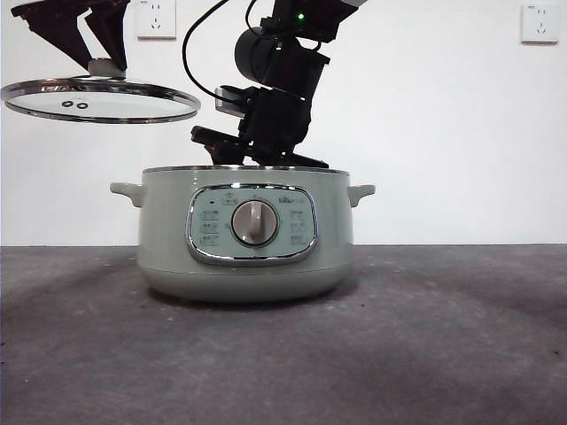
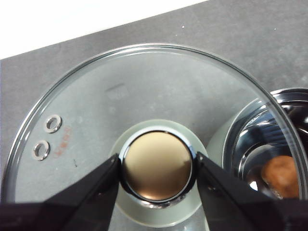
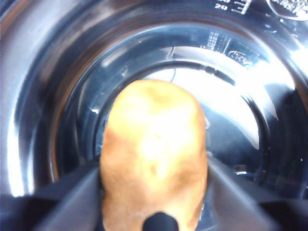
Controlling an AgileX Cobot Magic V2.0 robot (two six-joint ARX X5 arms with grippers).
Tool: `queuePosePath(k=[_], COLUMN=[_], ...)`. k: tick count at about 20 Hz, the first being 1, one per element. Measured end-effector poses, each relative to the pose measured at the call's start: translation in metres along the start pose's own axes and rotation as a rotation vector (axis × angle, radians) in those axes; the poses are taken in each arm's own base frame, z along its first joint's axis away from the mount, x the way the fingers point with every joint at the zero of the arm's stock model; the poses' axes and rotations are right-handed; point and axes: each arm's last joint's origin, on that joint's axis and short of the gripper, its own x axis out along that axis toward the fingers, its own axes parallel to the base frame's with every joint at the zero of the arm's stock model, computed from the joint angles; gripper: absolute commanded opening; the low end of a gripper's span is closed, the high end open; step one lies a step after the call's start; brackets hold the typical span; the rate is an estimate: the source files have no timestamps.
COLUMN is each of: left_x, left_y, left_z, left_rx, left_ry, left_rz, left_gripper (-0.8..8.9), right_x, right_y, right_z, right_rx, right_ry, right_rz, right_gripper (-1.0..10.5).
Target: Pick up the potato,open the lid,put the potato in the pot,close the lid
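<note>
the left gripper (image 2: 158,168) hangs high at the upper left of the front view, its black fingers (image 2: 96,192) clenched on the knob of the round clear glass lid with a steel rim (image 1: 99,97), held level in the air beside and above the squat sage-green electric pot (image 1: 168,221) on the dark grey surface (image 1: 443,345). the right gripper (image 3: 154,192) reaches steeply down into the open pot, fingers (image 3: 72,197) letting go of the oval orange-brown potato (image 3: 154,163) inside the shiny steel bowl. "20" shows on the bowl's inner wall; the writing on the control panel (image 1: 252,223) is too small to read.
</note>
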Motion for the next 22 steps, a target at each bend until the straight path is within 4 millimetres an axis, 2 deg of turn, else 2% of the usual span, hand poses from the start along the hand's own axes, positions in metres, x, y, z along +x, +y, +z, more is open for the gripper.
queuePosePath(k=[9, 11, 15, 18, 22], left_x=[0.0, 0.0, 0.0, 0.0, 0.0], left_y=[0.0, 0.0, -0.001, -0.001, -0.007], left_z=[0.0, 0.0, 0.0, 0.0, -0.002], left_rx=[0.0, 0.0, 0.0, 0.0, 0.006], left_ry=[0.0, 0.0, -0.007, -0.006, 0.019], left_rz=[-0.001, -0.004, -0.045, -0.047, -0.059], left_gripper=[-0.09, -0.09, -0.09, -0.09, -0.09], right_x=[-0.003, -0.015, -0.052, -0.079, -0.092], right_y=[0.003, 0.005, 0.011, 0.016, 0.023], right_z=[-0.001, 0.002, 0.012, 0.012, 0.011], right_rx=[-0.002, -0.002, -0.008, -0.011, -0.025], right_ry=[0.018, 0.022, -0.011, 0.003, -0.008], right_rz=[-0.01, -0.01, -0.007, -0.012, -0.005], right_gripper=[9.1, 9.1, 9.1, 9.1, 9.1])
